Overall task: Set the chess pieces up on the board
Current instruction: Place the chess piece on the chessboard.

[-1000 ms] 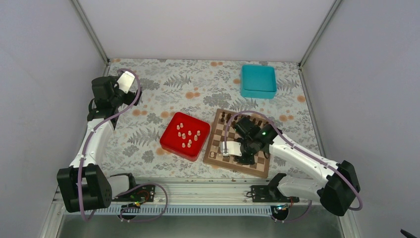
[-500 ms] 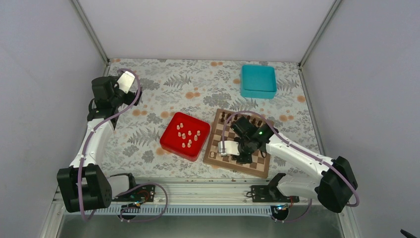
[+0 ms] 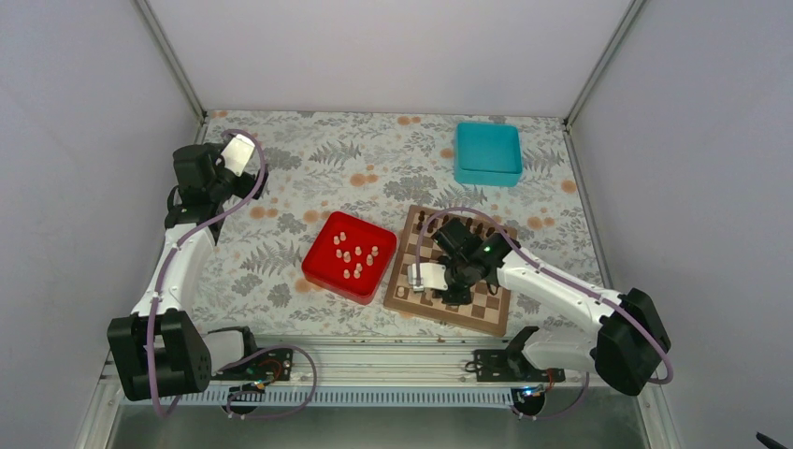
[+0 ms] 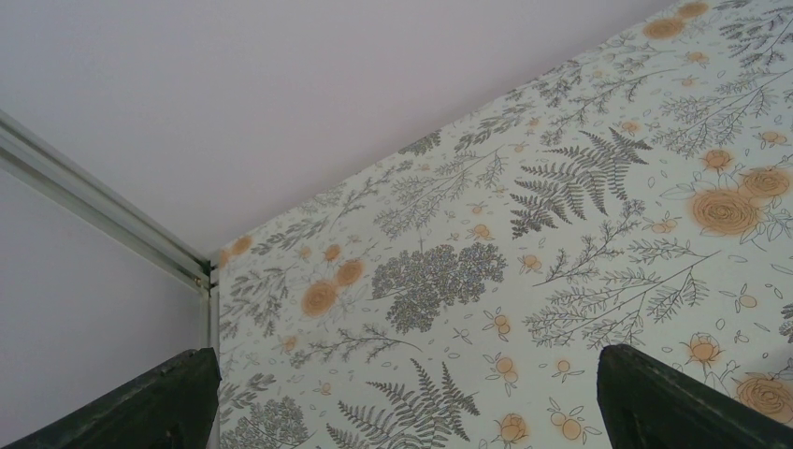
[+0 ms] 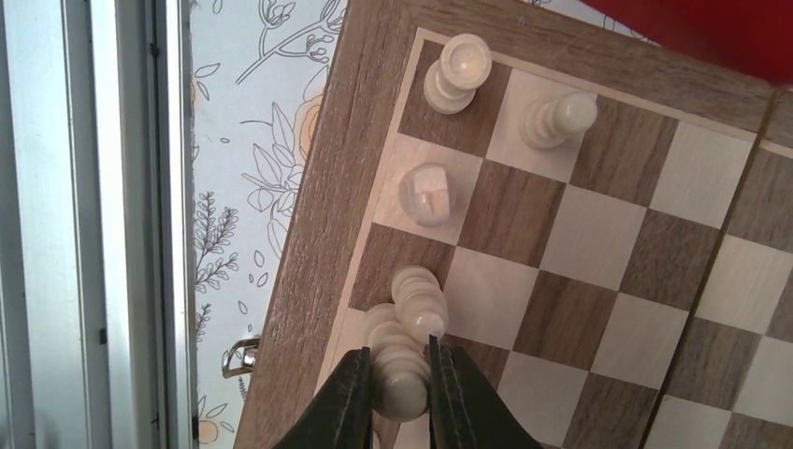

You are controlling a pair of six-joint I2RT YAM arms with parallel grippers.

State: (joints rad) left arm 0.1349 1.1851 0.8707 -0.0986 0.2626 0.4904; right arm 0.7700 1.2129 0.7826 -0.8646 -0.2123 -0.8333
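1. The chess pieces [image 5: 427, 192] are pale cream turned wood with rounded heads, each narrower than one square. The board [image 3: 482, 309] is wooden, with light and dark brown checks inside a brown border.
2. The board lies toward 4 o'clock on the floral table [image 4: 561, 187]. A red tray [image 3: 318, 267] sits just beside it at 9 o'clock, and a teal box [image 3: 487, 152] is well apart at about 12 o'clock.
3. In the right wrist view, four cream pieces stand on the board's corner squares by the border. More lie in the red tray.
4. The right gripper [image 5: 399, 355] pinches a cream piece at 6 o'clock of that view, beside the border.
5. The left gripper [image 4: 404, 360] is spread wide with nothing between its fingers. It hangs over the table near 10 o'clock, well apart from the board.
6. The held piece's lower end shows beyond the fingertips, but I cannot tell whether it rests on the board or touches its neighbour.
7. From above, the right arm covers the board's middle. The dark pieces [image 3: 423, 221] on the far row and the pieces in the tray are too small to tell their kinds.
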